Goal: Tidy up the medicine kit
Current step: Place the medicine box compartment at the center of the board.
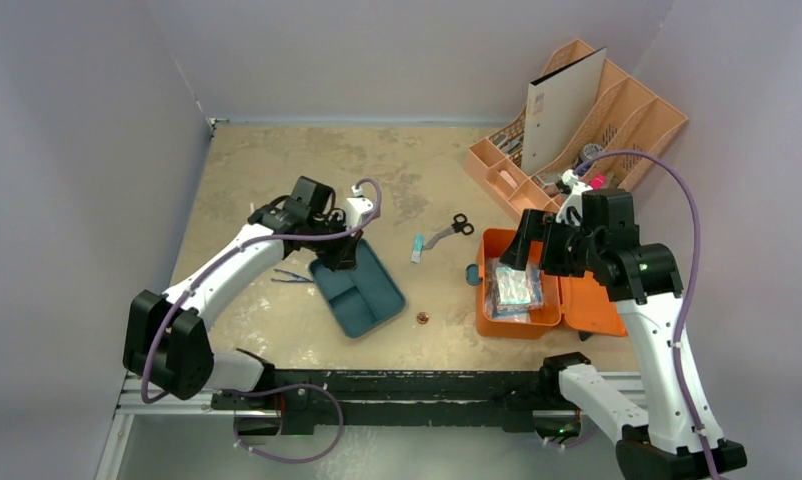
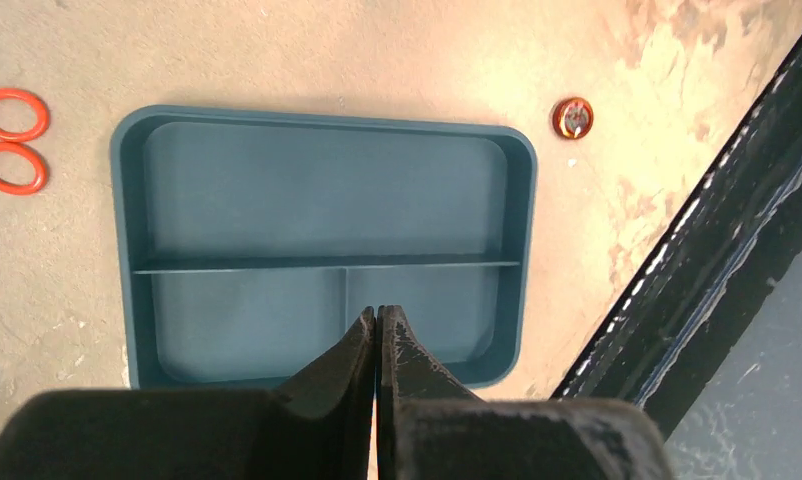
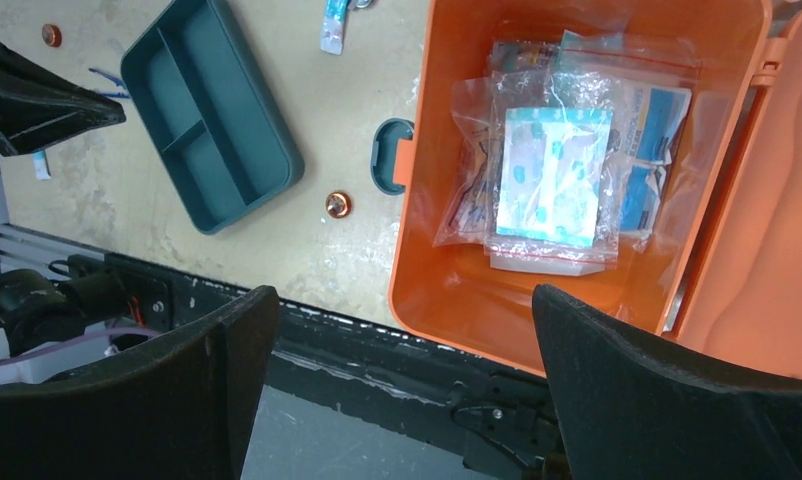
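The left gripper, its fingers pressed together on nothing, hangs over one end of the dark teal tray, which lies at seven o'clock from the table's middle. A small copper disc lies at four o'clock of the tray. The medicine kit stands open at four o'clock from the middle, plastic packets inside. The right gripper hovers above it, fingers spread wide, holding nothing.
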Tool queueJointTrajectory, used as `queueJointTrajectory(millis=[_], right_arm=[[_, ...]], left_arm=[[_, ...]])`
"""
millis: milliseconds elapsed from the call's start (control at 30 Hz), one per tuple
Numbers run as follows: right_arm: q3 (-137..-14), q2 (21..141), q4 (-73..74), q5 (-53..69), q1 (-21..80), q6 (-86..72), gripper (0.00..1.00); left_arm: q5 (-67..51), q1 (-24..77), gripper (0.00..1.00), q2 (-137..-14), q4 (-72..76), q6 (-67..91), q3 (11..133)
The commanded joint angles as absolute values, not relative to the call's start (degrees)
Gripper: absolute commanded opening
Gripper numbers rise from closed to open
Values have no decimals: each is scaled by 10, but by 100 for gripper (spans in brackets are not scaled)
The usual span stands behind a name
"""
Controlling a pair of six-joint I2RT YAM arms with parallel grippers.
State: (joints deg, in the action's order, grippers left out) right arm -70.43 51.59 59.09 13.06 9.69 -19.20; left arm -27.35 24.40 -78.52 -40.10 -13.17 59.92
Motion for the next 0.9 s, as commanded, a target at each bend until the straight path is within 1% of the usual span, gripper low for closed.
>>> queueJointTrajectory(millis=[0,67,233,333,433,533,600,800,867], right_arm=[[-722,514,606,153,96,-201,99],[-719,512,605,162,96,-204,99],[-708,506,595,170,96,-209,99],[-708,507,595,171,96,-212,99],[-705,510,588,179,96,-216,99],[-700,515,580,191,96,-223,99],[-697,517,573,198,96,-228,99],[-695,522,563,207,96,-237,99],[-696,522,560,208,97,-238,99]], left_arm=[[-276,245,0,-775,-372,-175,588],[-252,245,2,-759,-344,-149,578],[-169,244,20,-715,-259,-51,552],[-82,244,34,-722,-263,14,568],[11,239,55,-761,-337,92,618],[21,223,61,-805,-400,127,658],[7,208,66,-809,-403,149,651],[-27,156,69,-760,-341,208,556],[-40,137,76,-757,-331,222,526]])
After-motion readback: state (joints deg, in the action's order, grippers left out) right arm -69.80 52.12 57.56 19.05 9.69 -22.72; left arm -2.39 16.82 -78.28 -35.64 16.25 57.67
